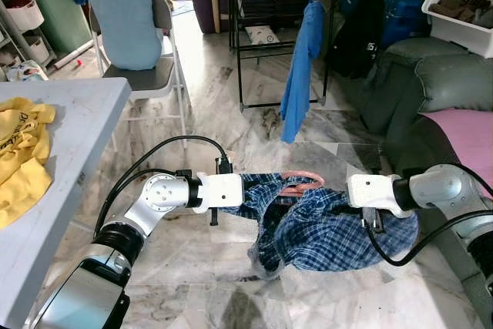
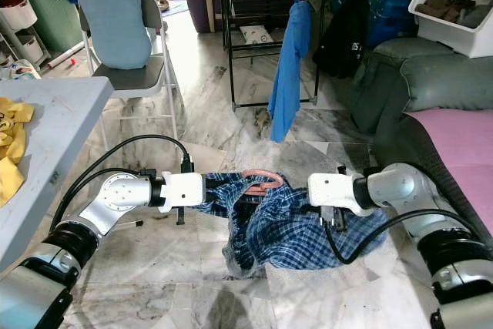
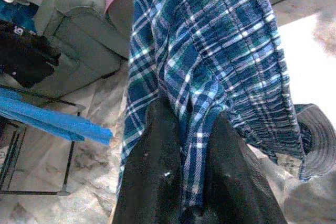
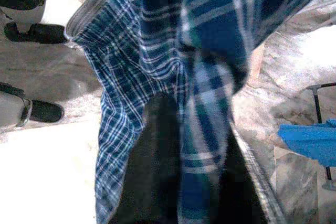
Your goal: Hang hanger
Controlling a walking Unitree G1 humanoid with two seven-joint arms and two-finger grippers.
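1. The left gripper (image 3: 191,145) pinches a fold of the blue plaid garment (image 1: 323,229) between its black fingers (image 3: 152,166).
2. The right gripper (image 4: 184,161) – also pressed onto that cloth – holds the other side.
3. A pink hanger (image 1: 299,182) lies in the garment, held above the marble floor (image 1: 223,90).
4. The yellow shirt (image 1: 19,156) at the table (image 1: 77,125) edge bears print (unreadable).

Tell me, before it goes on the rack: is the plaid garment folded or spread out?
Spread, loosely: the plaid garment hangs bunched between the left gripper and right gripper.

No legible text anywhere; dark print on the yellow garment (image 1: 19,161) too folded to read.
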